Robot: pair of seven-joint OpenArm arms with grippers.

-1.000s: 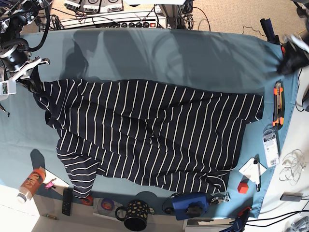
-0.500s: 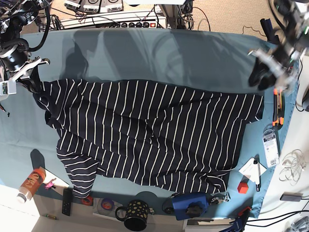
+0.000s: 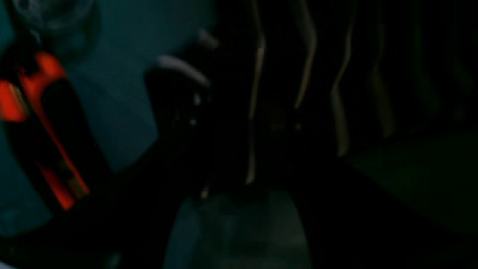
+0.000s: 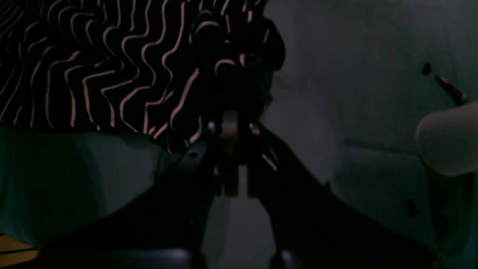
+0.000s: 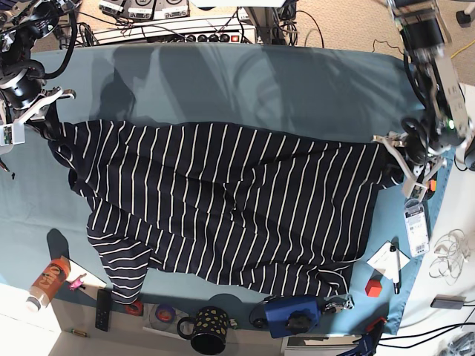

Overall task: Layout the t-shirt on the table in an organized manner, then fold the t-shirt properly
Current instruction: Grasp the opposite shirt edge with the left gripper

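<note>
We have brought the left end effector (image 5: 407, 159), apparently spread, down to the t-shirt (image 5: 223, 200) corner at frame right, ready for spreading; the right end effector (image 4: 231, 123) pinches the opposite corner.

Along the near edge I see a black mug (image 5: 208, 330), a blue case (image 5: 292, 315), a remote (image 5: 104, 309) and an orange bottle (image 5: 47, 282).

A wide table (image 5: 223, 81) covered in teal-blue cloth carries a dark navy t-shirt (image 5: 223, 200) with thin white stripes, spread wrinkled across its middle. Along the near edge lie a black spotted mug (image 5: 208, 328), a blue device (image 5: 293, 314), a remote (image 5: 103, 309) and an orange bottle (image 5: 47, 282). Near the right edge lie a white packet (image 5: 416, 226) and a small red block (image 5: 373, 286).
</note>
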